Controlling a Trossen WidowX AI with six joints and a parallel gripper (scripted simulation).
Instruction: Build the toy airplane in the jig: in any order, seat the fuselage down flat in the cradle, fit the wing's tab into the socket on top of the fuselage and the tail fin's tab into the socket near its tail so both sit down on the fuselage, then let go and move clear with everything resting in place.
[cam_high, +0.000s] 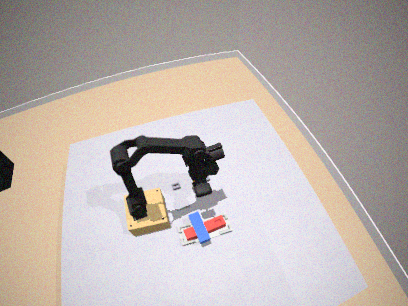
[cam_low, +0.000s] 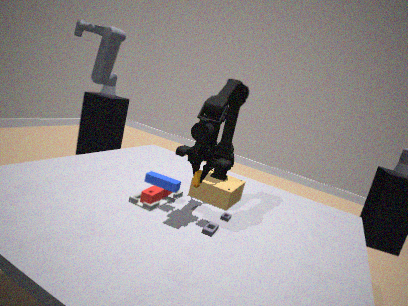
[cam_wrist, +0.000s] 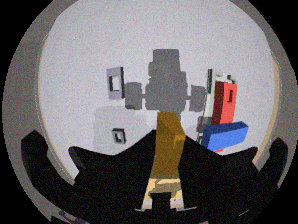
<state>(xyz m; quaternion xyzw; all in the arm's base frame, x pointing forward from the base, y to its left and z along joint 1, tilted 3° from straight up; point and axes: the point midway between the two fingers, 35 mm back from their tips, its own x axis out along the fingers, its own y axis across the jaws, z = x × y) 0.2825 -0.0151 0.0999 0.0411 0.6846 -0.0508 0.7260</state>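
Now my fingers are clenched on the tail fin (cam_wrist: 169, 145), a yellow-brown piece that hangs down from them above the white surface (cam_high: 280, 200), near the jig (cam_high: 186, 240) but not yet over it. The red fuselage (cam_high: 216, 223) already lies in the cradle, and the blue wing (cam_high: 199, 227) sits across its top, so I judge the fin to be the last part to fit. To do this well, I should carry it over the free end of the fuselage, keep it upright with the tab pointing straight down, and line it up with the socket before lowering. In the wrist view the fuselage shows off to the right, so there is sideways travel to make. I must not brush the wing on the way.
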